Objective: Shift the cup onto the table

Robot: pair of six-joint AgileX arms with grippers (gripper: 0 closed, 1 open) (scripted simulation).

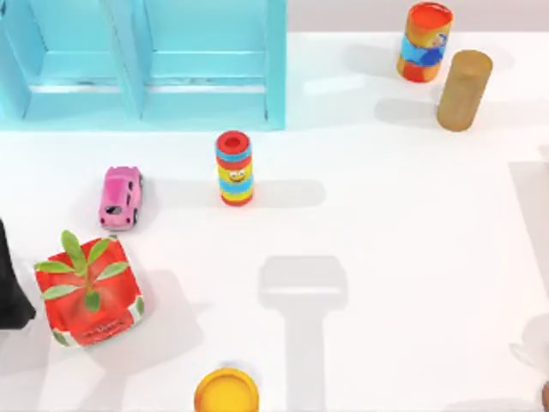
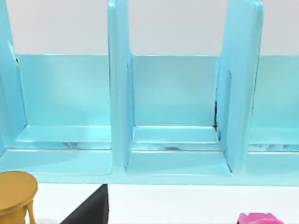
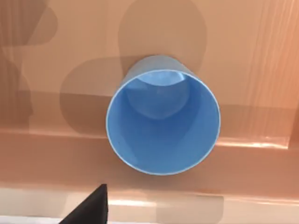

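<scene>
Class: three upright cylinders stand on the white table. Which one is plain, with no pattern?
The tan cylinder at the far right; the other two carry coloured bands.

My left arm (image 1: 10, 287): a plain matte black shape at the table's left edge, tapering to a blunt end, no markings visible. Each wrist view has a black wedge-shaped piece of gripper: left gripper (image 2: 88, 210), right gripper (image 3: 88, 207).
</scene>
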